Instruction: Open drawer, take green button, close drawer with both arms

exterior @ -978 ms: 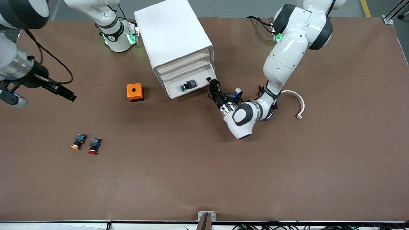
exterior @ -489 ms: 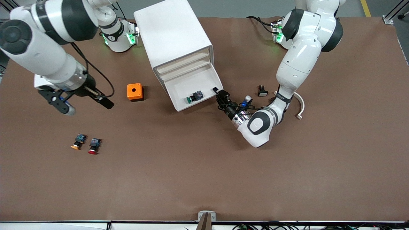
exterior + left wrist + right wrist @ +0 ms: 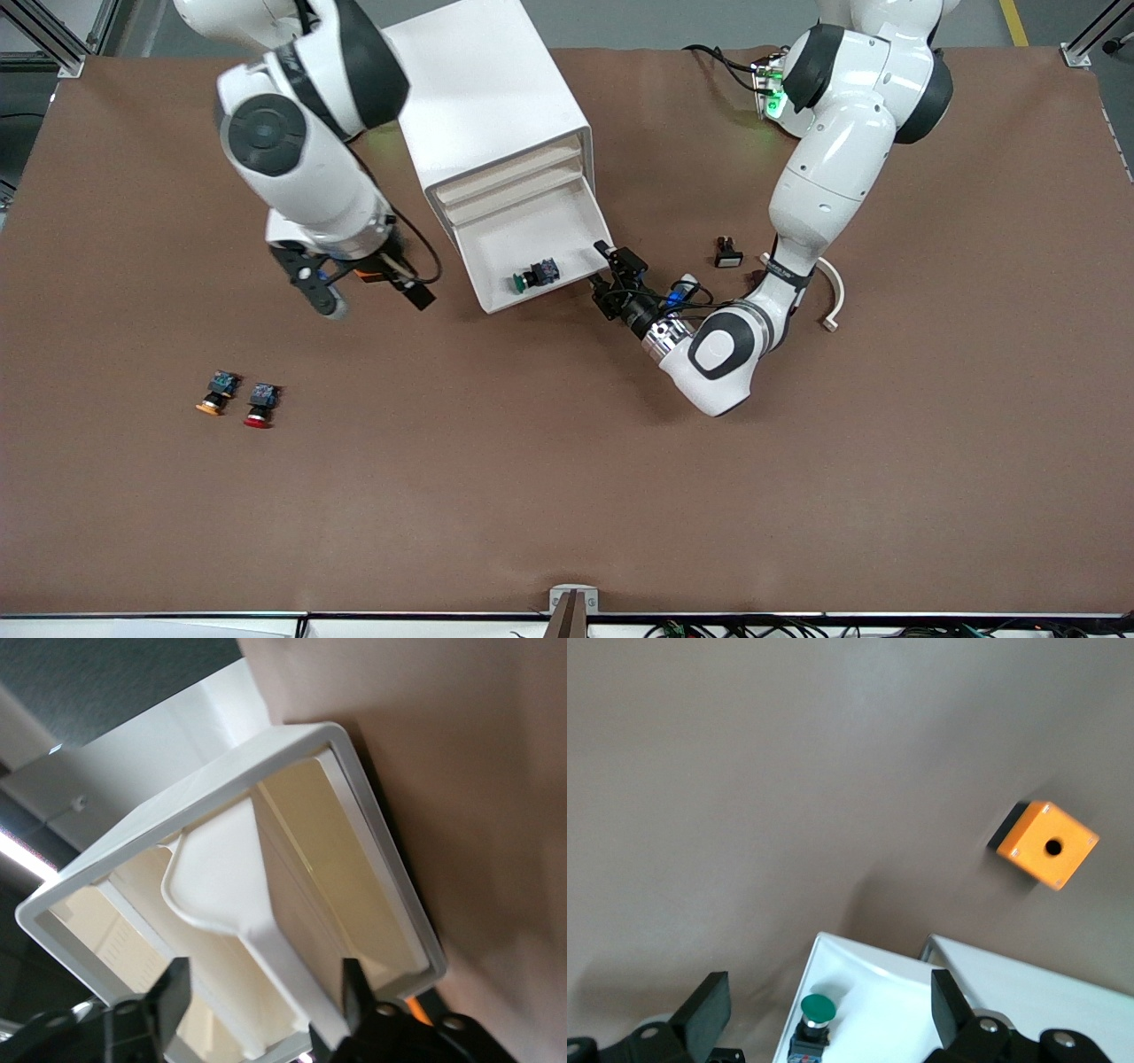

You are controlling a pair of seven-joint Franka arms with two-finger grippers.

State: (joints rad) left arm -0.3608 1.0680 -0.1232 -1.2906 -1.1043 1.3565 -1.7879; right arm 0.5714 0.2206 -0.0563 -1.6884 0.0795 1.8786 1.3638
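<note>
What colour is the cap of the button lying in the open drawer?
Green. The button shows its round cap best in the right wrist view, lying in the white drawer.

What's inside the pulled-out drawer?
In the open drawer lies one green-capped button, on its side near the front edge. The rest of its floor looks bare. The closed drawers above it hide their insides.

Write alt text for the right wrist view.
Seen from above, the green button sits in the pulled-out white drawer, framed by the open right pincer. An orange box stands on the brown table beside the cabinet.
</note>
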